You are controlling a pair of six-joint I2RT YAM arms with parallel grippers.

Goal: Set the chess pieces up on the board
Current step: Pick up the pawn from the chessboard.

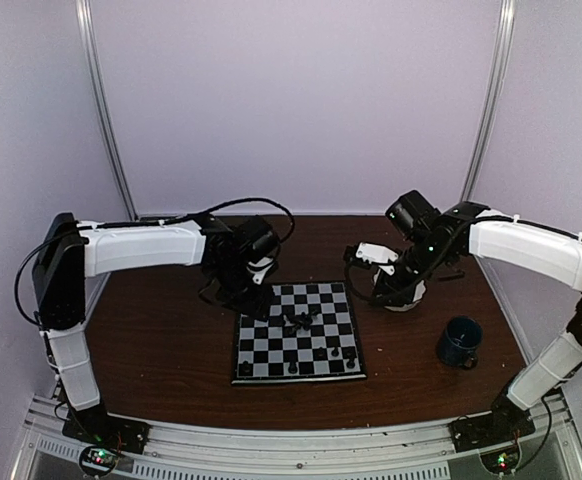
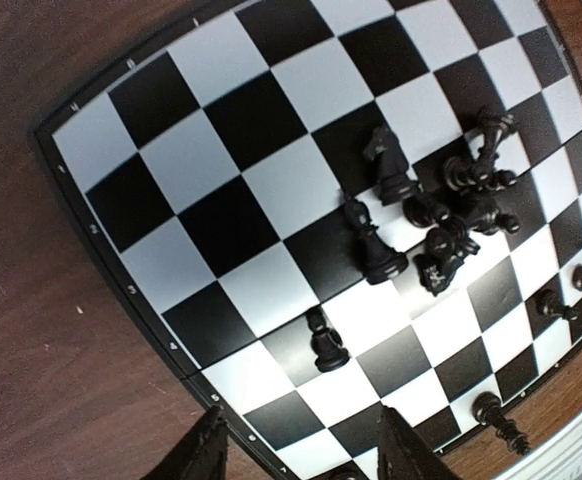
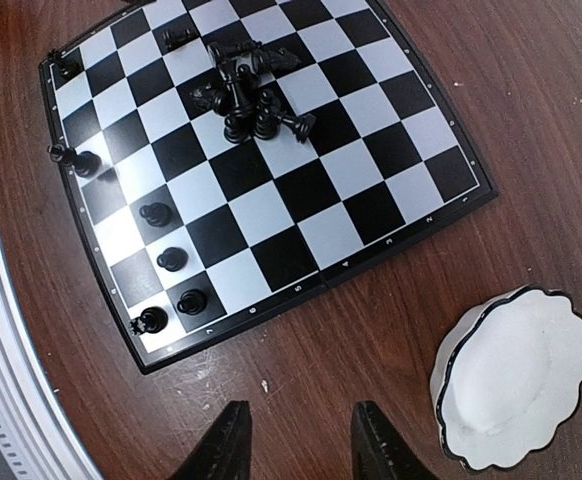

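Note:
The board (image 1: 256, 340) lies flat in the middle of the table. A heap of black chess pieces (image 1: 298, 321) lies tumbled near its centre, and a few stand along its near edge. In the left wrist view the heap (image 2: 451, 210) is at the right and one pawn (image 2: 326, 342) lies alone just ahead of my left gripper (image 2: 306, 460), which hangs open and empty over the board's edge (image 2: 211, 150). My right gripper (image 3: 301, 450) is open and empty above bare table, beside the board (image 3: 371, 170). Several pieces (image 3: 161, 260) stand in a row on the board.
A white scalloped bowl (image 3: 516, 375) sits on the table just right of my right gripper. A dark blue mug (image 1: 460, 341) stands at the front right. Grey walls close in the table on three sides.

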